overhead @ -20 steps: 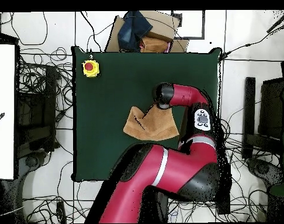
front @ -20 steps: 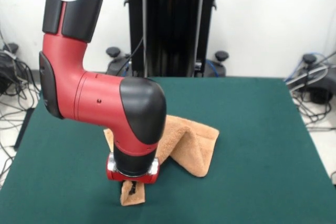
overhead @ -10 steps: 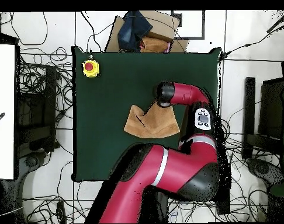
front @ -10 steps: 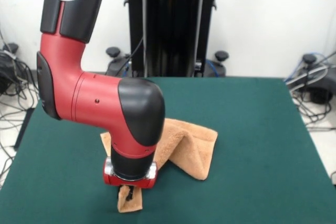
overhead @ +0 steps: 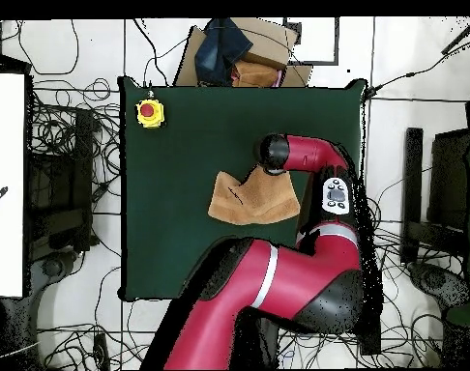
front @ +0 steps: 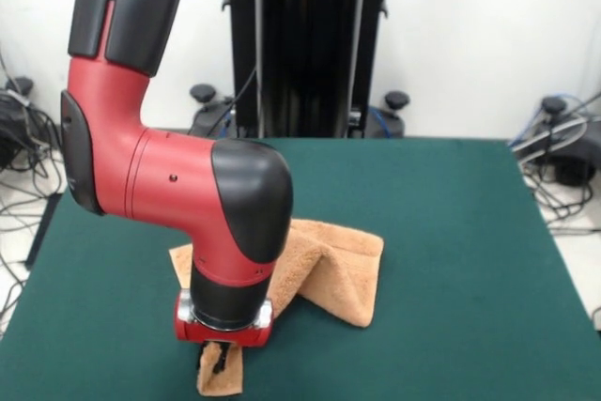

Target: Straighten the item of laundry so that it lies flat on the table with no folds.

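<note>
The item of laundry (front: 331,265), a peach-orange towel, lies bunched on the green table (front: 451,232) with a raised fold running across it. One corner is drawn out toward the table's near edge in the front view. My gripper (front: 216,360) sits low over the table, shut on that corner, with cloth hanging below its dark fingers (front: 208,356). In the overhead view the towel (overhead: 244,199) shows as a rough four-sided shape. The red wrist (overhead: 272,155) covers the gripper there.
A yellow box with a red button (overhead: 150,113) sits at a table corner. A cardboard box (overhead: 241,48) stands beyond the table's far edge. Cables cover the floor around the table. The black pedestal (front: 305,44) rises behind the arm.
The wrist has moved toward the near-left of the front view, dragging the held corner with it. The towel has been pulled longer and sits slightly flatter.
</note>
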Controlling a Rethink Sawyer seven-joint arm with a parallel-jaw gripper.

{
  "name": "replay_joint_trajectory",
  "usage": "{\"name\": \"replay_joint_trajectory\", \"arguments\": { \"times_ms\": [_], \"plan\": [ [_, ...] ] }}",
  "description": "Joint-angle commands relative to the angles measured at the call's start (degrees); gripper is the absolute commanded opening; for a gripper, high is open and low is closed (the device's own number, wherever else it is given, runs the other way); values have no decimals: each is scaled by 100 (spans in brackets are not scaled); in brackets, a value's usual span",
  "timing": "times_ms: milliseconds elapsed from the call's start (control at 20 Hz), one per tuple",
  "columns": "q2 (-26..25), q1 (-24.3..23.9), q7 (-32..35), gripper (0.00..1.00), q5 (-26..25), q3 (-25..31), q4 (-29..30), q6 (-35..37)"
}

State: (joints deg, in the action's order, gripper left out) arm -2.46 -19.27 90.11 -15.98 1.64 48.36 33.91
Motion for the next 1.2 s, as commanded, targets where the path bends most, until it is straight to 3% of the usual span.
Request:
{"name": "replay_joint_trajectory", "arguments": {
  "times_ms": [50,1200],
  "plan": [
    [-58,-83,-663,0,-401,565,49,-472],
    [1,-146,-694,0,-609,625,127,-565]
  ]
}}
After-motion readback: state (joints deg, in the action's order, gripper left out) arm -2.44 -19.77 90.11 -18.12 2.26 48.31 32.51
